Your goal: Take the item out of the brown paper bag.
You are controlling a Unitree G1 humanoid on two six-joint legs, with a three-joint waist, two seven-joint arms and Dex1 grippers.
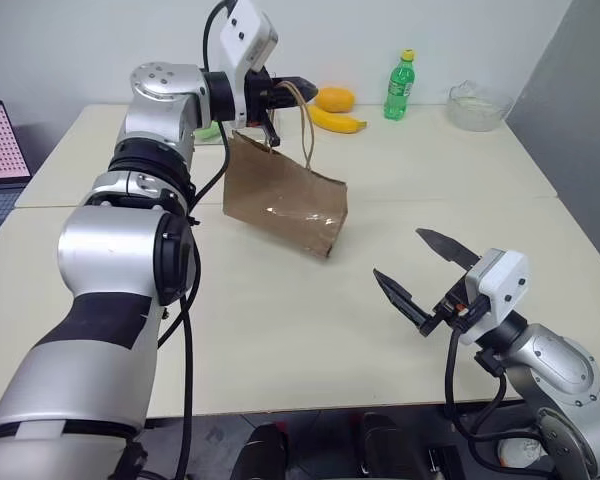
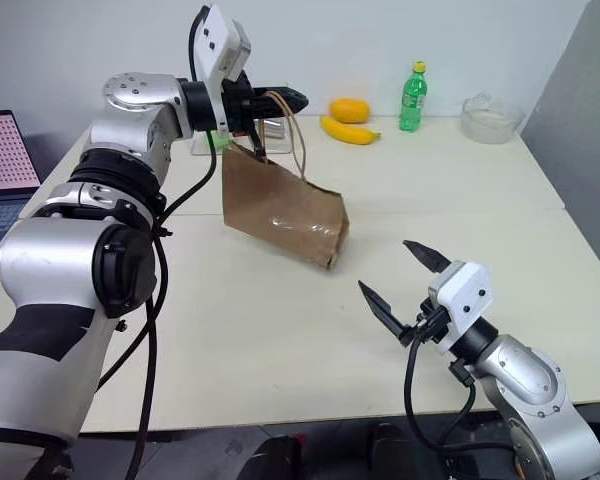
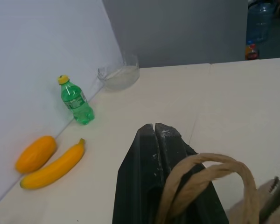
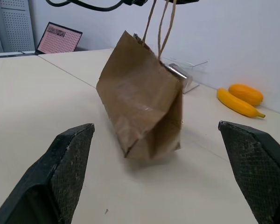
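You had the cream table as your working surface, and the brown paper bag was the landmark on it: hoisted by its handles, hanging tilted, its lower corner at or just above the tabletop. The left gripper sat directly above the bag, its fingers pinched shut on the tan loop handles, which draped over them in the left wrist view. The right gripper hovered in front of the bag, nearer you and off to the right, well apart from it, jaws spread wide and empty.

Behind the bag, against the wall, lay a banana and an orange-yellow fruit; a green soda bottle stood further right of them, and a clear bowl beyond that. A clear plastic box sat just behind the bag.

The item itself was out of sight, so I judged it was inside the bag, probably settled toward the lower end.

To do this step well, I would have kept the left grip firm and steadied the bag so its mouth faced the right gripper. Only then should the open right jaws have approached the mouth slowly, since crinkled paper folds easily and can close the opening.
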